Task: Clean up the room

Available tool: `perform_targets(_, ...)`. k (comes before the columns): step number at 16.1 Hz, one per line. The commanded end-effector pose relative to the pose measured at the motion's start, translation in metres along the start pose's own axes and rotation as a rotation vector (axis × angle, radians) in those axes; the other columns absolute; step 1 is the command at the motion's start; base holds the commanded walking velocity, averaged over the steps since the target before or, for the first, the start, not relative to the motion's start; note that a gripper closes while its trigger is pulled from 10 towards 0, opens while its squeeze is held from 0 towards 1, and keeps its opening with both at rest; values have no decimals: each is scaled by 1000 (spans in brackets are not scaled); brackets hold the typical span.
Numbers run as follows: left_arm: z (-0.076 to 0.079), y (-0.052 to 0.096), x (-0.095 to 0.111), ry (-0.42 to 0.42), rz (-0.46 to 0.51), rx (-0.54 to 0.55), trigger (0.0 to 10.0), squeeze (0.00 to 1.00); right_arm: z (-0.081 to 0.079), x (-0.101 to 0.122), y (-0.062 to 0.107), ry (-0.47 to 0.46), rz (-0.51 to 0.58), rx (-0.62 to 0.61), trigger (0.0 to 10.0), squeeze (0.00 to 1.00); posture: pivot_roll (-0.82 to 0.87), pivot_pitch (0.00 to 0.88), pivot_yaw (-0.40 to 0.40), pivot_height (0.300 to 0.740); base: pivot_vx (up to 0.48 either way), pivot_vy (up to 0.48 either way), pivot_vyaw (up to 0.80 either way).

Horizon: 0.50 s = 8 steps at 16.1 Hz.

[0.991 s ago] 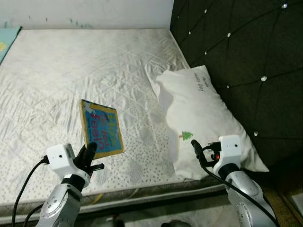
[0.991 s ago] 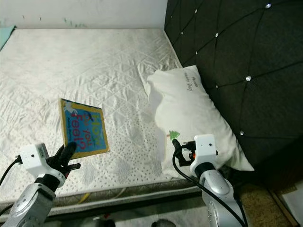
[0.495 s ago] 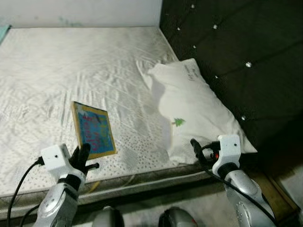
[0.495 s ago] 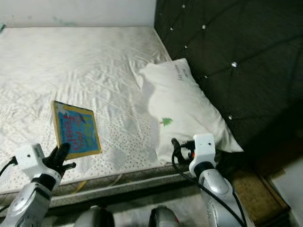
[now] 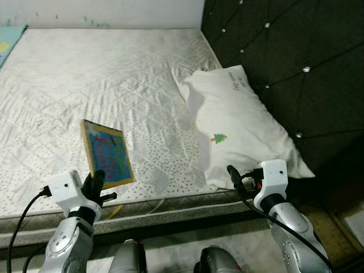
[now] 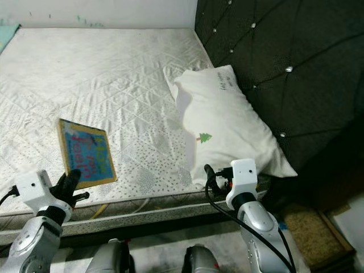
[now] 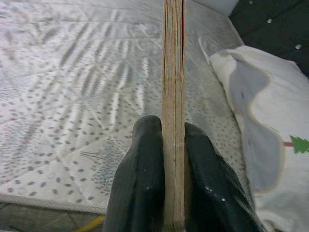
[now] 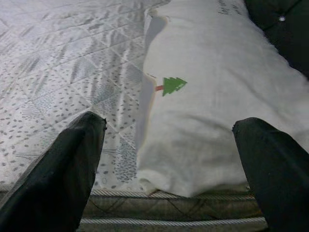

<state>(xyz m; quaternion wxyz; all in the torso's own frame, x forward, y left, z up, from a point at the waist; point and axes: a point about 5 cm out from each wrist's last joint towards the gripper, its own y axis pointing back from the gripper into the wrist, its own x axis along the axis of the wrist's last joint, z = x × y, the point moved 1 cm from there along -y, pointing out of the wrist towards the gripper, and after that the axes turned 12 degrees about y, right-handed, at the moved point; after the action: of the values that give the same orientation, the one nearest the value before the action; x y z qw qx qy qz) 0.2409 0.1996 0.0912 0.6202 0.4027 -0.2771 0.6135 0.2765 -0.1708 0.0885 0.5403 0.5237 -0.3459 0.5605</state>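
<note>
Mattress [image 5: 85, 74]: white and quilted with a speckled print toward its near edge; it runs from the far wall to the near edge where the robot stands.
Headboard [image 5: 284, 51]: dark, tufted and studded, along the mattress's right edge.
Pillow [image 5: 239, 133]: white, with a small green tree print and some handwriting; it lies along the right edge of the mattress against the headboard, its near end reaching the near right corner.
Book [image 5: 107, 154]: a thick board book with a blue cover and a yellow border, near the near edge of the mattress, left of the pillow and well apart from it. It is held up off the sheet. In the left wrist view it is seen edge-on [image 7: 174, 96].
Left gripper [image 5: 94, 183]: at the near edge of the mattress, clamped on the book's near edge; the left wrist view has one black finger [image 7: 140, 179] pressed to each face of the book.
Right gripper [image 5: 234, 177]: at the near right corner of the mattress, just before the pillow's near end, grasping nothing; its fingers [image 8: 72, 169] stand wide apart in the right wrist view.
Stripe [image 5: 116, 210]: yellow, part of the pattern on the near side of the mattress.
</note>
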Motion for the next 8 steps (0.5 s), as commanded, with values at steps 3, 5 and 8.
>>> perform_targets(3, 2, -1, 5, -13, 34, -4, 10000, 0, 2, -2, 0, 1, -6, 8, 10000, 0, -94, 125, -59, 671, 0, 0, 0)
perform_targets(5, 2, -2, 5, -12, 35, -3, 10000, 0, 2, -2, 0, 2, -6, 7, 10000, 0, -97, 123, -60, 671, 0, 0, 0)
perform_targets(8, 3, -1, 4, -15, 32, -4, 10000, 0, 2, -2, 0, 2, -5, 8, 10000, 0, -97, 123, -59, 671, 0, 0, 0)
